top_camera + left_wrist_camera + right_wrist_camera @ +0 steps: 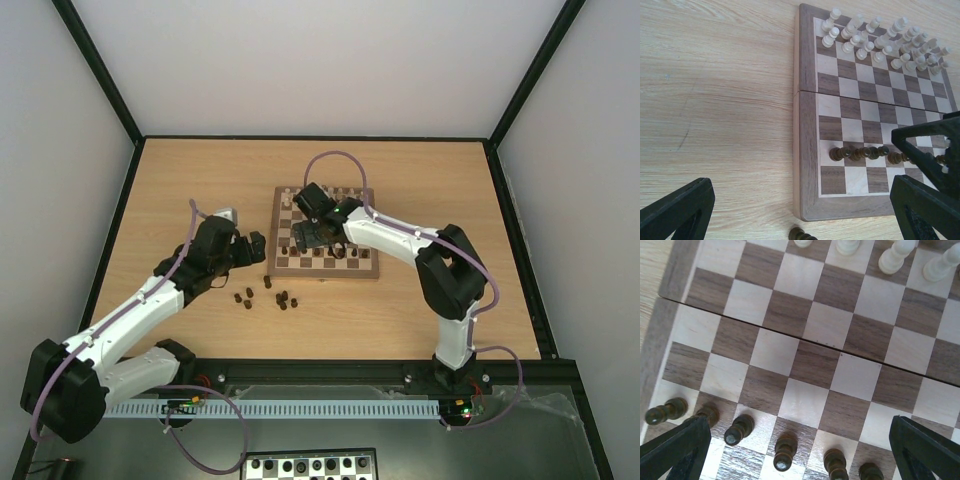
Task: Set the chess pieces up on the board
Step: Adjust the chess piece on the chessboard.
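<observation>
chess pieces (264, 293) in dark brown lie loose in a small cluster on the tabletop (430, 180), just off the board (283, 225) toward 7 o'clock in the top view; we cannot tell from there how many stand and how many have toppled. more dark ones stand in a row on the board, one rank in from its 6 o'clock edge, and in the right wrist view six of them show side by side, one to a square. pale chessmen (880, 37) crowd the ranks along the 12 o'clock edge

our left claw (800, 190) hovers over the tabletop at 9 o'clock of the board, just beside its rim, released, with its fingers (680, 210) spread wide and nothing between them. in its wrist view one dark piece lies on the tabletop just outside the board's near corner, at 6 o'clock of the picture

our right claw (800, 432) hangs above the board's 7 o'clock quarter, over the dark row, likewise released: its fingers (925, 450) stand far apart and grip nothing. the two claws are near each other, not touching
</observation>
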Controlling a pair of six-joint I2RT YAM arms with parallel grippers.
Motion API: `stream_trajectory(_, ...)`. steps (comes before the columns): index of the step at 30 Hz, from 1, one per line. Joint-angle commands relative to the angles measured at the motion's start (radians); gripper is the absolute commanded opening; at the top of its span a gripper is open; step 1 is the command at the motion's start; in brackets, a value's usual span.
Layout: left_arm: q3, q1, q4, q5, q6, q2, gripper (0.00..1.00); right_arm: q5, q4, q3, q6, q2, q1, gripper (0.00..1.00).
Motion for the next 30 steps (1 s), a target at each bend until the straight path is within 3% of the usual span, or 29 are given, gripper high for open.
stream_trajectory(1, -0.011, 0.005, 0.009, 0.002, 0.003, -0.001, 1.00, 0.024, -0.063, 0.019, -0.011, 0.040, 0.005, 0.99)
stream_trajectory(30, -0.010, 0.006, 0.022, 0.005, 0.004, 0.023, 0.99, -0.006, -0.061, 0.023, -0.029, 0.071, 0.005, 0.99)
